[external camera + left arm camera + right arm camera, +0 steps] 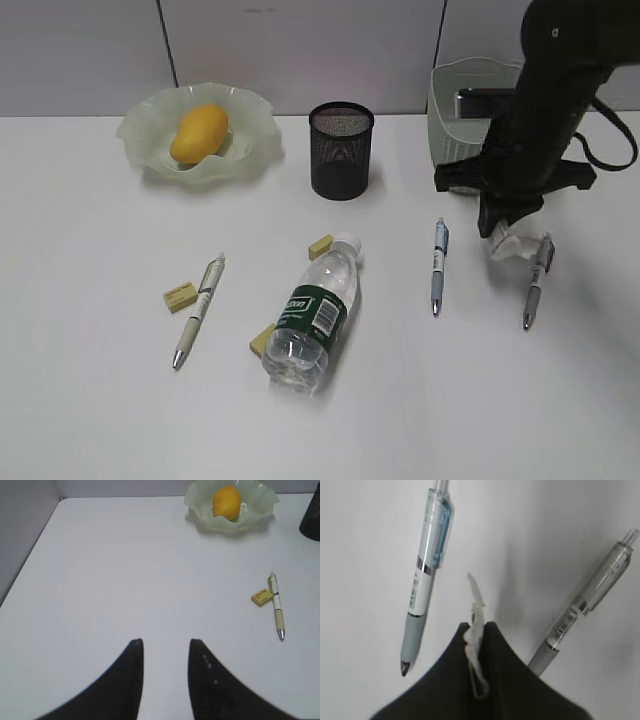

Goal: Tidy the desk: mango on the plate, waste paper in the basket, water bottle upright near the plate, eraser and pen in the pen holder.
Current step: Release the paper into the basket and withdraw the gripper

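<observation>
Right wrist view: right hand (477,645) pinches the waste paper (476,630), hiding its lower part.

A grey panelled wall (300,50) fills the background of the exterior view, plain and matte. Two dark seams split it into panels: a left seam (166,40) that slants slightly and a right seam (441,30) that is nearly upright. In the left wrist view the same wall runs along the left side and the far edge.
</observation>
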You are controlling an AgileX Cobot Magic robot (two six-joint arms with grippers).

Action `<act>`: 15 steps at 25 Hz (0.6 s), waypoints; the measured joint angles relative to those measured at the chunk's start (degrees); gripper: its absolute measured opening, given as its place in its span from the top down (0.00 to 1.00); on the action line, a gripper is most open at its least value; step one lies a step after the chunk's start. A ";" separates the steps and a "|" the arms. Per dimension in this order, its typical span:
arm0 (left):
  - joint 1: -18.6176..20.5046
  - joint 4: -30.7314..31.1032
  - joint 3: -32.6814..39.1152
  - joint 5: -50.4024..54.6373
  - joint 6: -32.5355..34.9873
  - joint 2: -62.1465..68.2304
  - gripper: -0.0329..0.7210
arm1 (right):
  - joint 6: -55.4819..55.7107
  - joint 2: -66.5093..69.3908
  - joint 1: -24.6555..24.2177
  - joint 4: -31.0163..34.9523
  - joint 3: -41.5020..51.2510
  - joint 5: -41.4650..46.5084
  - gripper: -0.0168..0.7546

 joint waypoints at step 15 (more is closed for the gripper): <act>0.00 0.00 0.00 0.00 0.00 0.00 0.64 | -1.67 -0.74 0.00 -1.34 -21.00 7.27 0.92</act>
